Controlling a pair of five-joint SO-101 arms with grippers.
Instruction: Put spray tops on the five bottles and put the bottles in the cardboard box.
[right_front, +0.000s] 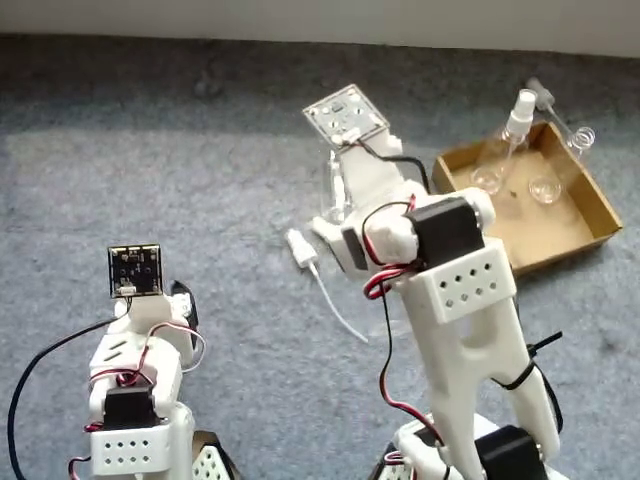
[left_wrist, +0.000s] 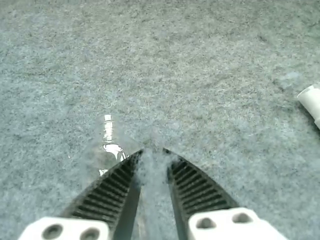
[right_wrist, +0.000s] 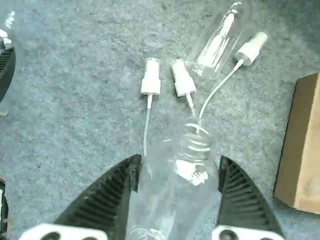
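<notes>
My right gripper (right_wrist: 177, 162) is shut on a clear open-necked bottle (right_wrist: 192, 150), held a little above the carpet; from above this bottle (right_front: 335, 190) stands out under the right arm. Beyond its neck lie two loose spray tops (right_wrist: 150, 82) (right_wrist: 182, 80), a third spray top (right_wrist: 252, 47) with a long tube, and another clear bottle (right_wrist: 220, 37) on its side. My left gripper (left_wrist: 152, 152) is shut and empty, low over the carpet at the lower left (right_front: 182, 300). A clear bottle (left_wrist: 107, 142) lies just outside one of its fingers.
The cardboard box (right_front: 590, 200) sits at the right, with two clear bottles inside, one with a spray top (right_front: 521, 108); its wall (right_wrist: 300, 145) is close beside my right gripper. A spray top (right_front: 300, 248) with a trailing tube lies between the arms on grey carpet.
</notes>
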